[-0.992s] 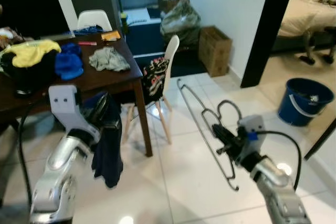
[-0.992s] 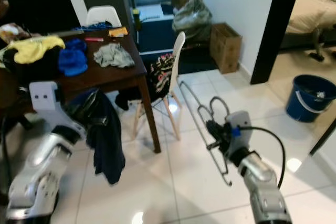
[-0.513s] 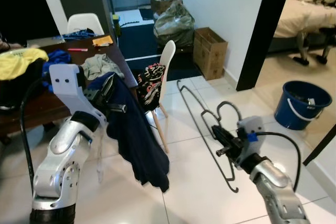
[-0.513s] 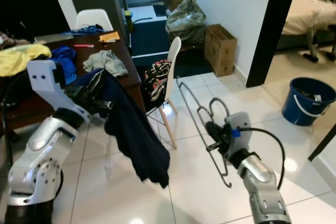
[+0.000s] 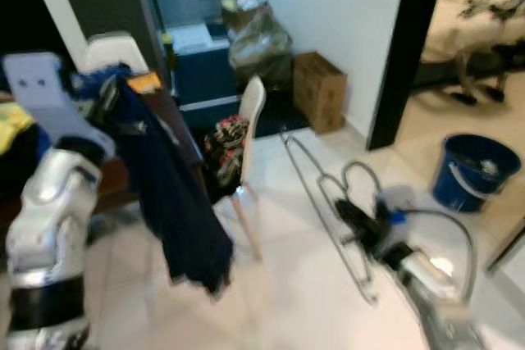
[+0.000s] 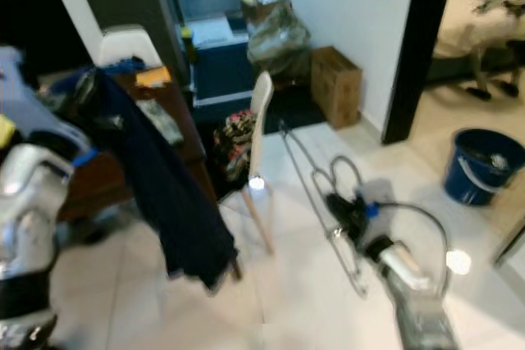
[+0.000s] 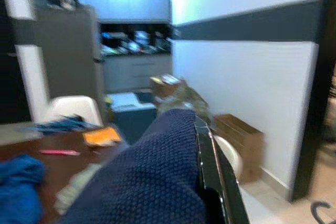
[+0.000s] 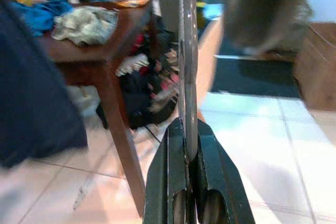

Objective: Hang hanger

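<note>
Wire hanger (image 5: 324,194) sits clamped in the right gripper (image 5: 354,220) in the head views, bare over the floor. Beside it the left gripper (image 5: 107,100) holds up a navy garment (image 5: 168,194). Left wrist view: fingers (image 7: 212,177) pinch that cloth. Right wrist view: fingers (image 8: 170,182) squeeze the wire. Nothing looks hung yet.

Metal wire hanger (image 5: 328,202), knit garment (image 7: 152,182)

The hanger (image 5: 328,202) — a thin bare metal-wire one — is hanging in the air over the pale tiled floor, its long bar slanting up and away toward the white chair. Its hook (image 5: 358,176) is curling upward near the clamped section, and its lower end is pointing at the floor.
</note>
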### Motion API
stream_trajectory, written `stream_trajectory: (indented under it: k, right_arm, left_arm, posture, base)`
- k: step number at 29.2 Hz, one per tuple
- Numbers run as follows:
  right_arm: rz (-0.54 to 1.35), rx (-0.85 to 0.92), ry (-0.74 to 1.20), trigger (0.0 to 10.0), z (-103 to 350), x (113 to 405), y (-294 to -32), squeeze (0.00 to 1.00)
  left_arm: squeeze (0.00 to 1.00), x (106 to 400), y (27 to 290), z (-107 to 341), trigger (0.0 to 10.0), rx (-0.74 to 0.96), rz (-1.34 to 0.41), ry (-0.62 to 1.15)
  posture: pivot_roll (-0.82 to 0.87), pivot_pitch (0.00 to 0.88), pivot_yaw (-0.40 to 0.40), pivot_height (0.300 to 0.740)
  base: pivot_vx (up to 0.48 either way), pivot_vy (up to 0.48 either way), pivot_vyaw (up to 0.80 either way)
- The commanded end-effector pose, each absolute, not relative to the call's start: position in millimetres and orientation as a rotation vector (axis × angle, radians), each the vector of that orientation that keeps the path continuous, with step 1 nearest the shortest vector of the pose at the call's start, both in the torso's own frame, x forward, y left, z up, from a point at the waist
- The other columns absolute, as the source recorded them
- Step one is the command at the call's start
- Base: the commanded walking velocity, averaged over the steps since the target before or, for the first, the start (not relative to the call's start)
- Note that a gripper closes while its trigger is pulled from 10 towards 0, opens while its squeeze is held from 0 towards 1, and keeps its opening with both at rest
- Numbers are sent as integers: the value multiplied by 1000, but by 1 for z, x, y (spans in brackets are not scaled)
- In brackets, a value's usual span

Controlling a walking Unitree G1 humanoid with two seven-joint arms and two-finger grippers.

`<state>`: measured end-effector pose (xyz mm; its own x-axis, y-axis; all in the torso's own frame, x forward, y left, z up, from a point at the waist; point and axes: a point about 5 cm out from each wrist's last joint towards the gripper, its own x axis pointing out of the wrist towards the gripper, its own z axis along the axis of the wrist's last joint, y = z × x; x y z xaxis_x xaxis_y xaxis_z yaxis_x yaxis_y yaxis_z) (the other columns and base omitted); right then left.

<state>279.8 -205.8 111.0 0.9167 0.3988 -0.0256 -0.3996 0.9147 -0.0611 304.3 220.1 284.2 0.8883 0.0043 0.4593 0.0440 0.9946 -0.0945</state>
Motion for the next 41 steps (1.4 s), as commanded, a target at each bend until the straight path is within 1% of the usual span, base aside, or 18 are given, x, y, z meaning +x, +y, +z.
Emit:
stream_trajectory:
  k: [1, 5, 8, 22, 23, 27, 30, 31, 34, 36, 38, 41]
  right_arm:
    - [447, -43, -10, 10000, 113, 281, -195, 0]
    - [445, -42, -11, 10000, 113, 282, -195, 0]
    - [443, -38, -10, 10000, 113, 282, -196, 0]
    - [451, -39, -13, 10000, 115, 281, -196, 0]
    - [452, -38, -13, 10000, 115, 281, -196, 0]
    - [453, -37, -12, 10000, 114, 280, -196, 0]
    - [455, -38, -10, 10000, 114, 280, -196, 0]
    - [456, -38, -9, 10000, 114, 279, -196, 0]
    - [463, -27, -10, 10000, 115, 279, -196, 0]
    - [465, -24, -10, 10000, 115, 279, -196, 0]
    - [467, -24, -11, 10000, 116, 277, -196, 0]
    - [467, -27, -12, 10000, 117, 276, -197, 0]
  left_arm:
    - [0, 301, 229, 288, 10000, -91, 14, -498]
    - [0, 302, 231, 291, 10000, -100, 13, -507]
    - [0, 299, 235, 305, 10000, -87, 34, -554]
    - [0, 297, 239, 311, 10000, -84, 59, -569]
    - [0, 294, 240, 325, 10000, -74, 72, -615]
    - [0, 290, 243, 337, 10000, -63, 94, -655]
    - [0, 287, 258, 348, 10000, -33, 185, -685]
    - [0, 287, 262, 348, 10000, -28, 204, -680]
    - [0, 294, 281, 330, 10000, -27, 304, -593]
    - [0, 296, 285, 325, 10000, -35, 327, -571]
    - [0, 302, 291, 301, 10000, -71, 374, -494]
    - [0, 306, 295, 277, 10000, -104, 407, -412]
  posture:
    - [-5, 0, 78, 740]
    - [-5, 0, 78, 740]
    - [-4, 0, 75, 740]
    - [-3, 0, 74, 740]
    - [-5, 0, 72, 740]
    - [-5, 0, 71, 740]
    - [-3, 0, 70, 740]
    - [-3, 0, 70, 740]
    - [1, 0, 67, 740]
    - [1, 0, 67, 740]
    - [-8, 0, 68, 740]
    - [-13, 0, 65, 740]
  base:
    - [319, 0, 0]
    - [319, 0, 0]
    - [320, 0, 0]
    - [317, 0, 0]
    - [319, 0, 0]
    - [319, 0, 0]
    - [317, 0, 0]
    - [315, 0, 0]
    - [312, 0, 0]
    - [307, 0, 0]
    - [296, 0, 0]
    - [270, 0, 0]
